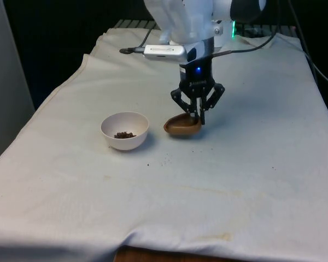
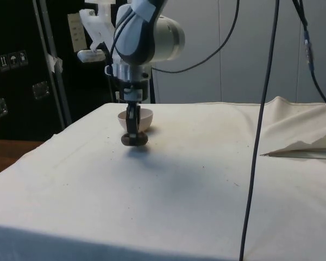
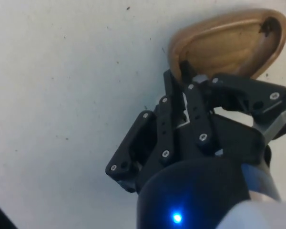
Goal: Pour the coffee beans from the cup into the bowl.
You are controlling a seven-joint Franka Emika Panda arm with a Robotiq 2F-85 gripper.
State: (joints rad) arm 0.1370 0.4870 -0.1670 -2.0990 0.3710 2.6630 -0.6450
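White cloth over the surface (image 1: pixel 251 180), wide and rumpled, and I take the white bowl (image 1: pixel 124 130) as my landmark. It sits upright on the cloth with a small dark heap of coffee beans (image 1: pixel 124 135) in its bottom, so the pour looks done to me. A few dark specks lie on the cloth just in front of the bowl, strays perhaps.

Beside the bowl, on the front view's right and a little apart from it, is the brown cup (image 1: pixel 182 125). My tool (image 1: pixel 199 113) is closed on its rim, one finger inside the wall and one outside, pinching the thin edge. That grip makes sense for tipping: the rim is the only part slim enough to clamp.

The cup is low at the cloth, slightly tilted. It is smooth, tan-brown, shallow and rounded, and its inside (image 3: pixel 229 45) looks empty apart from one dark fleck near the far lip.
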